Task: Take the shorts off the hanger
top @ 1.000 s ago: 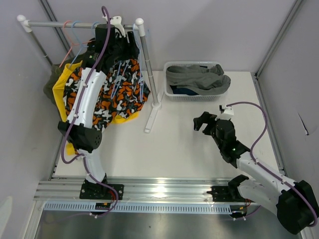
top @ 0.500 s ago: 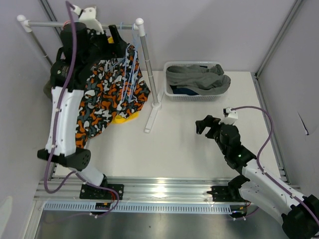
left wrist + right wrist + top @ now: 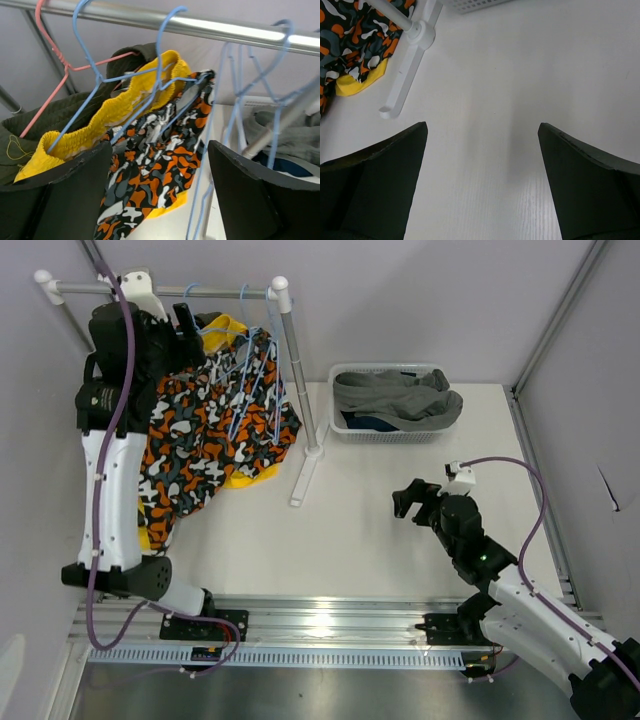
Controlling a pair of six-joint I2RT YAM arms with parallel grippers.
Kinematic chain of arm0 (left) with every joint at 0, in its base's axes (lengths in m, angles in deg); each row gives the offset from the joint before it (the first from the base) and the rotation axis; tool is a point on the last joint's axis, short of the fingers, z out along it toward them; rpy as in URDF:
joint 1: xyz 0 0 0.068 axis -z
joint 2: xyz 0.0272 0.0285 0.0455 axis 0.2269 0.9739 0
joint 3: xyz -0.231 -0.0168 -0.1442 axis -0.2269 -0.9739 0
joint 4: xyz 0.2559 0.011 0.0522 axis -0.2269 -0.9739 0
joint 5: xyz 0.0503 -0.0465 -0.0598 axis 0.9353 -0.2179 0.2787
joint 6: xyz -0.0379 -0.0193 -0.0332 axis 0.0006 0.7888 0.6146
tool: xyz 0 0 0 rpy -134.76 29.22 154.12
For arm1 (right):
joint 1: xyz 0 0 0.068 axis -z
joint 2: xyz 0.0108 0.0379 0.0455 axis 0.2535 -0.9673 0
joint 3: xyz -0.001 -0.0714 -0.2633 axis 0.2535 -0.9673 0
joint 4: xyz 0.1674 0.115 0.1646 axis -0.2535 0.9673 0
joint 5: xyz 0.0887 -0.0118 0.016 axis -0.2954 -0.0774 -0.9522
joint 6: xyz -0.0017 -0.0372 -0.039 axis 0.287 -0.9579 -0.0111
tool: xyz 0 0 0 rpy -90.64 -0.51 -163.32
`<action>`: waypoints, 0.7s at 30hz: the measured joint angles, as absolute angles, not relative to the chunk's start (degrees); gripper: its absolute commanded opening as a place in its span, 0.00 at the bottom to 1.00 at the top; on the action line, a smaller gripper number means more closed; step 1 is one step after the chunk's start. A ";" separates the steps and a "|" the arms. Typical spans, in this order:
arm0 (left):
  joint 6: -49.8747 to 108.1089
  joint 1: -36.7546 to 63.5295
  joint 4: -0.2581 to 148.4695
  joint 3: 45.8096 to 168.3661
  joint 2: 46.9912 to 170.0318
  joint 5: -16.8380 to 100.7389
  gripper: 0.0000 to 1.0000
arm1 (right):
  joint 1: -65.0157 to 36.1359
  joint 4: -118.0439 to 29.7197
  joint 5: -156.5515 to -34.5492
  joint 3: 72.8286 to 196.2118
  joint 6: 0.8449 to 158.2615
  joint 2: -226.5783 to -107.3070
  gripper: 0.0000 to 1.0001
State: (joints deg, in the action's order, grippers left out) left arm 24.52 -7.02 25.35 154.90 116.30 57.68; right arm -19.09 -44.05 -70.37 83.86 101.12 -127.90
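Left claw: gapes wide, grips nothing, hovers high at the far left, just near of the rail. Right claw: likewise spread wide and empty, low over the table at the near right.

Judging by how things lie, two of five done: grey shorts and navy shorts in the basket at the far right. Left to do: patterned shorts, yellow shorts and olive shorts, all hung from the rail among blue hangers.

No brand, label or writing legible anywhere.
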 measured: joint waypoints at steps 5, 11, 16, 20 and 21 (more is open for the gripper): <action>24.52 -10.15 23.86 161.44 125.22 58.27 0.81 | -19.14 -41.91 -70.37 83.88 99.83 -127.79 0.99; 24.56 -11.79 22.31 170.03 133.64 58.62 0.79 | -19.11 -40.97 -70.33 84.10 98.39 -127.88 0.99; 24.59 -11.81 21.26 170.49 134.97 58.59 0.69 | -18.09 -40.70 -70.41 84.10 97.93 -128.08 0.99; 24.83 -11.81 20.89 170.49 136.67 58.11 0.54 | -16.84 -40.77 -70.81 84.10 97.67 -129.46 0.99; 24.76 -11.81 20.69 170.49 137.11 57.76 0.54 | -16.58 -40.77 -70.85 84.10 97.56 -129.85 0.99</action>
